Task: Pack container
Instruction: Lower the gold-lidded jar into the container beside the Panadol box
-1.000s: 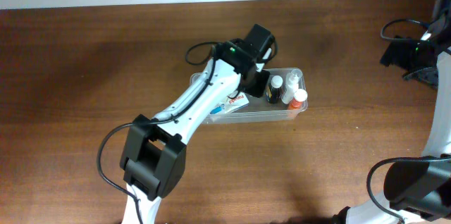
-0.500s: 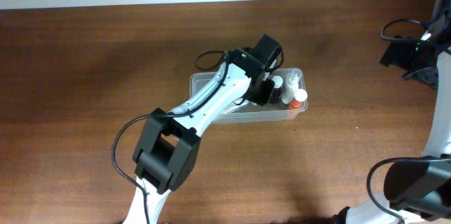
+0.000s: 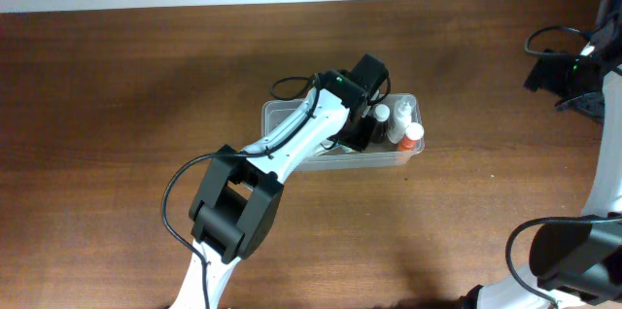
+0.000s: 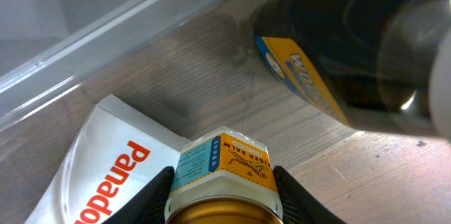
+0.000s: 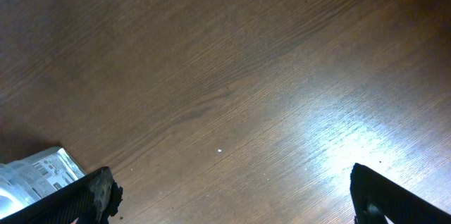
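L fingers [image 4: 150, 194] clamped on balm jar [image 4: 222, 171], now deeper in container [image 3: 389, 159]; R fingers [image 5: 84, 197] apart.

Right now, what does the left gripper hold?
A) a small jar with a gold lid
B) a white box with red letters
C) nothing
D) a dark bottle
A: in the left wrist view, the left gripper is closed on the small jar, right next to the white box.

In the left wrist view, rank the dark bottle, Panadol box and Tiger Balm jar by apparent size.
1. dark bottle
2. Panadol box
3. Tiger Balm jar, close to the box; the frame cuts off both, so that order is unsure.
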Robot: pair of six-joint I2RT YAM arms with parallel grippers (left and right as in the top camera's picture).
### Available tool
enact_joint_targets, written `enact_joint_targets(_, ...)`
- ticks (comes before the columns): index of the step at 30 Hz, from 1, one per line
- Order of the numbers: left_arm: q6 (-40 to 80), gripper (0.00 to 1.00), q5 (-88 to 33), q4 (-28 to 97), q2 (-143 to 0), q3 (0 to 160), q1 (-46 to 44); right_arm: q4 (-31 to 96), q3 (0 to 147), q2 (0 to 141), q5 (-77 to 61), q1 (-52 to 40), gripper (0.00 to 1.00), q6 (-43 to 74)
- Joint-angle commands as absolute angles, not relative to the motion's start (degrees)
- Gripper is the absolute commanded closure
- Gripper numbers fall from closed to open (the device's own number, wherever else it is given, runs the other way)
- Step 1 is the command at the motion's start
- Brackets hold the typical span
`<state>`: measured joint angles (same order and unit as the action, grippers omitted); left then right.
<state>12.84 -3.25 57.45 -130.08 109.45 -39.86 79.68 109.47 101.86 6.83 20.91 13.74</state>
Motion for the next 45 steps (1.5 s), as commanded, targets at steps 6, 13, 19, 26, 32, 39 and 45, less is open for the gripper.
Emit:
enact_joint_targets(6, 11.9, 0.69, -3.7, 57.6, -130.5, 110.5, -39.7, 79.7, 109.1, 101.8, 7.4, 21.0, 0.02, 14.5)
enact_joint_targets(13, 11.9, 0.68, -3.7, 57.5, -130.5, 110.5, -39.7, 79.7, 109.1, 101.8, 7.4, 21.0, 0.02, 14.5)
enact_joint_targets(19, 11.9, 0.68, -3.7, 57.5, -130.5, 110.5, -39.7, 79.7, 109.1, 101.8, 7.4, 21.0, 0.02, 14.5)
enact_joint_targets(26, 11.9, 0.66, -4.1, 57.6, -130.5, 110.6, -39.7, 79.7, 109.1, 101.8, 7.4, 21.0, 0.01, 14.5)
enact_joint_targets(32, 11.9, 0.66, -5.5, 57.7, -130.5, 111.2, -39.7, 79.7, 109.1, 101.8, 7.4, 21.0, 0.02, 14.5)
enact_joint_targets(39, 11.2, 0.67, -5.4, 57.6, -130.5, 111.2, -39.7, 79.7, 109.1, 101.8, 7.4, 21.0, 0.02, 14.5)
enact_joint_targets(45, 10.6, 0.67, -5.4, 57.5, -130.5, 111.2, -39.7, 79.7, 109.1, 101.8, 7.4, 21.0, 0.02, 14.5)
